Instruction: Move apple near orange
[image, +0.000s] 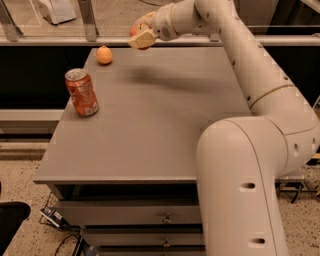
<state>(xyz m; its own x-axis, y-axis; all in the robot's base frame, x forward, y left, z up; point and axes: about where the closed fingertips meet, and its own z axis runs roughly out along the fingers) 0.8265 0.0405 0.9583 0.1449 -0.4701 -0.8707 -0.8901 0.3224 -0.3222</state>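
Observation:
The orange (104, 55) is a small round fruit on the far left corner of the grey table (150, 125). My gripper (141, 34) hangs above the table's far edge, a little right of the orange and higher than it. It is shut on the apple (134, 31), of which only a red patch shows between the tan fingers (142, 39). The apple is in the air, apart from the orange.
A red soda can (82, 92) stands upright near the table's left edge, in front of the orange. My white arm (250, 75) reaches over the table's right side. A glass rail runs behind the table. Drawers sit below the tabletop.

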